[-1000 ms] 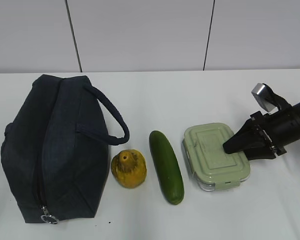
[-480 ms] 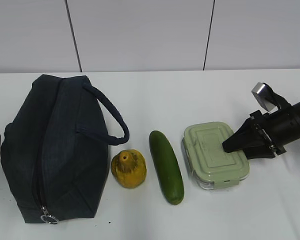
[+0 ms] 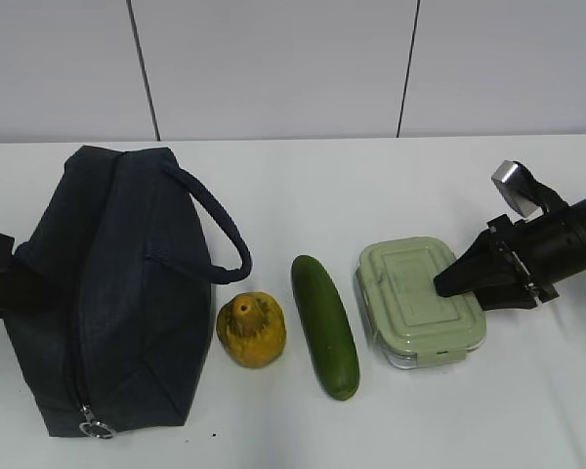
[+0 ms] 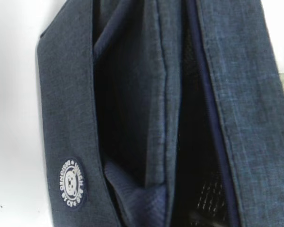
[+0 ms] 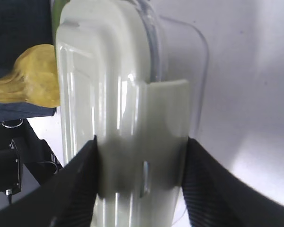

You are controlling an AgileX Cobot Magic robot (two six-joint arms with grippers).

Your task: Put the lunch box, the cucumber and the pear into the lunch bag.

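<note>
So the lunch box (image 3: 422, 303) is the thing to go by here, sitting on the white worktop (image 3: 371, 186) with its pale green lid on. The right tool (image 3: 447, 285) has come in from the right side of the box, and in the wrist view its two dark fingers (image 5: 75, 184) sit either side of the box end with the side clip (image 5: 165, 127) between them, pressed against the lid and the clear base, so it looks clamped on the box at about half open. Just left of the box lies the cucumber (image 3: 324, 324), running front to back, not touching it. Left of that again is the lumpy yellow pear (image 3: 252, 329), close beside the cucumber. Furthest left from the box is the navy lunch bag (image 3: 107, 283), with one looped handle (image 3: 220, 230) hanging toward the pear and the ring pull (image 3: 95, 426) at its near end. The left tool (image 3: 0, 283) is a dark shape at the bag's far left edge; can't tell how far open it is. Its wrist camera looks down at a slant on the bag fabric and a round white logo patch (image 4: 72, 183).
</note>
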